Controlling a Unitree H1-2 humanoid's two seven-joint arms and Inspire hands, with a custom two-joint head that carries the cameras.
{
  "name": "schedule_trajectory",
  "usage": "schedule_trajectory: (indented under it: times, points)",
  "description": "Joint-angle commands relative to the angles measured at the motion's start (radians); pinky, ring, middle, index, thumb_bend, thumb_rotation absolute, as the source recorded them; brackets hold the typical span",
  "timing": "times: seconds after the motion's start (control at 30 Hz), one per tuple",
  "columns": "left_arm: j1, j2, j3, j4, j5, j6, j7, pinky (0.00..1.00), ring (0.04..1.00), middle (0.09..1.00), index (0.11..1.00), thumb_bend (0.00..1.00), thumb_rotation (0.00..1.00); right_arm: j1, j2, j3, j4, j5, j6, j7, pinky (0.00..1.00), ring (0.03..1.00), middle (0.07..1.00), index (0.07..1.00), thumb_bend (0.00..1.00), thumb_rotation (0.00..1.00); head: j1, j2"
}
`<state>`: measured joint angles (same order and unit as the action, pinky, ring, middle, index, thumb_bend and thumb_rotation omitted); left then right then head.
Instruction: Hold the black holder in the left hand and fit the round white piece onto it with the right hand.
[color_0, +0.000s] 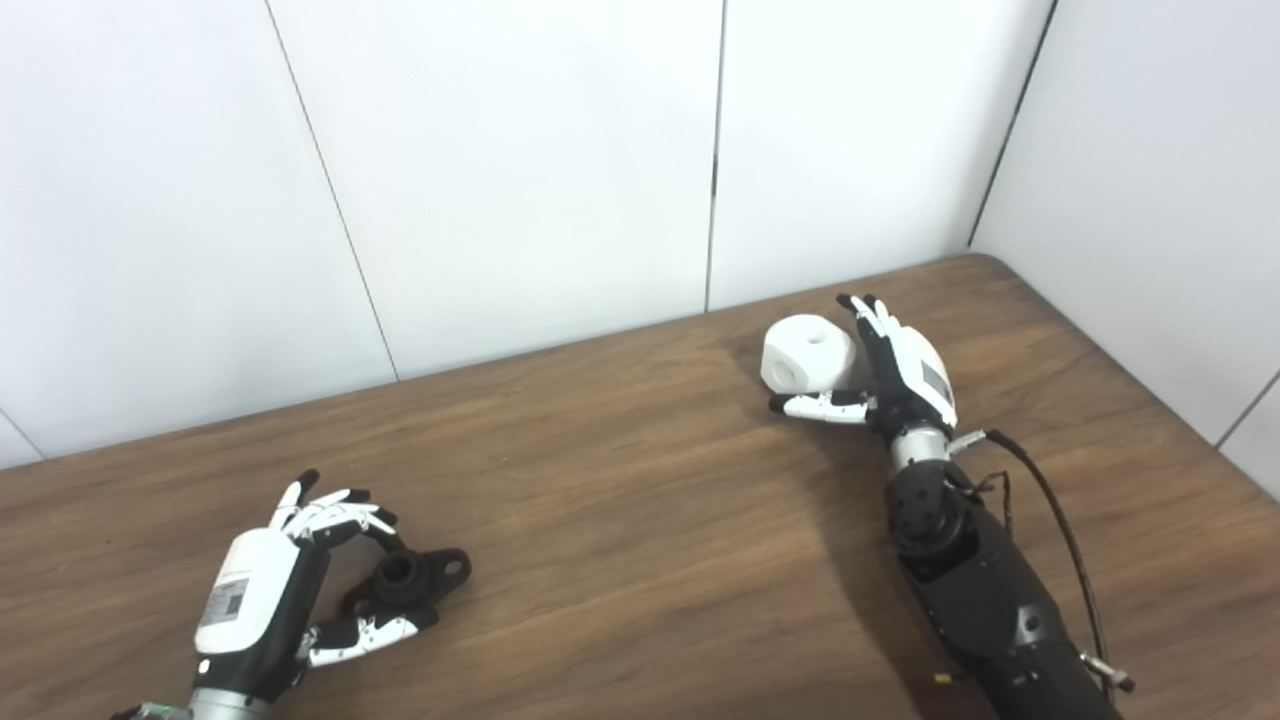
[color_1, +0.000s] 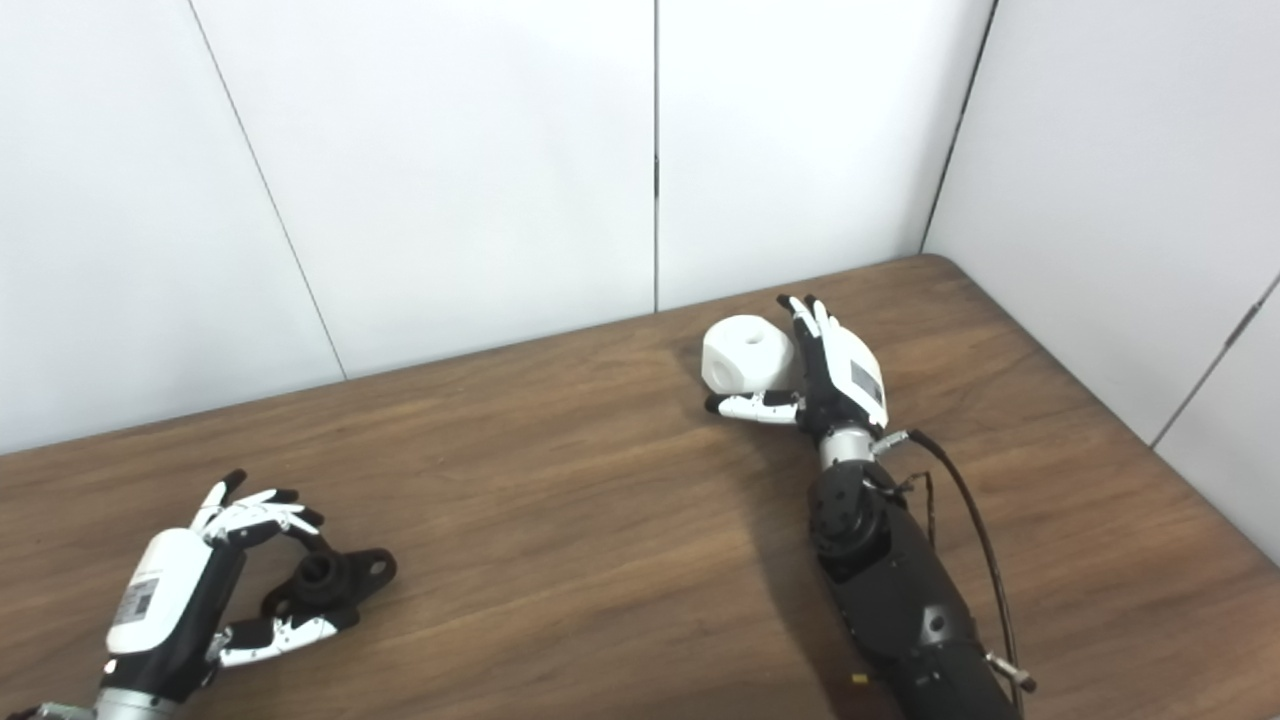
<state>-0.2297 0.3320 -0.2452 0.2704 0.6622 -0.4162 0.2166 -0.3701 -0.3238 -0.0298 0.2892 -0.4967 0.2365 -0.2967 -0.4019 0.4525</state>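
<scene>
The black holder (color_0: 405, 583) lies on the wooden table (color_0: 620, 500) near the front left, a short tube with flat ears. My left hand (color_0: 300, 570) is part closed around it, fingers curved above its far side and thumb below its near side; I cannot tell if they touch. The round white piece (color_0: 806, 353), with a hole on top and one on its side, rests on the table at the back right. My right hand (color_0: 885, 375) is open beside it, fingers along its right side and thumb under its front, not closed on it.
White wall panels (color_0: 520, 170) stand close behind the table and along its right edge. A black cable (color_0: 1050, 510) loops beside my right forearm. The table's back right corner (color_0: 985, 262) is just beyond the white piece.
</scene>
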Motion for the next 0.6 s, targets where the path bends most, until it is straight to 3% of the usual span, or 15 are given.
schedule_trajectory:
  times: [0.0,0.23,0.37,0.47,0.57]
  points:
    - [0.133,-0.022,-0.022,0.068,-0.014,-0.012,0.013,1.0,0.821,0.687,0.483,0.52,0.04,-0.055,-0.003,0.0,-0.011,-0.022,-0.049,-0.058,0.97,1.0,1.0,0.886,0.89,0.3,0.0,0.001]
    - [0.141,-0.024,-0.018,0.057,-0.007,0.001,0.006,1.0,0.82,0.688,0.483,0.52,0.04,-0.081,0.031,-0.007,0.063,-0.055,-0.094,-0.227,0.99,1.0,0.963,0.783,0.88,0.29,0.006,0.0]
    - [0.142,-0.025,-0.013,0.057,-0.014,-0.009,0.006,1.0,0.818,0.686,0.483,0.52,0.04,-0.097,0.038,-0.003,0.118,-0.07,-0.137,-0.318,0.99,1.0,0.915,0.701,0.75,0.25,0.007,0.001]
    - [0.144,-0.023,-0.011,0.053,-0.011,-0.002,0.002,1.0,0.821,0.688,0.483,0.52,0.04,-0.099,0.036,0.001,0.137,-0.069,-0.173,-0.356,1.0,1.0,0.887,0.642,0.62,0.28,0.004,0.002]
    - [0.145,-0.024,-0.008,0.053,-0.013,-0.006,0.003,1.0,0.821,0.687,0.483,0.52,0.04,-0.101,0.035,0.003,0.149,-0.068,-0.192,-0.379,1.0,1.0,0.869,0.525,0.53,0.18,0.004,0.002]
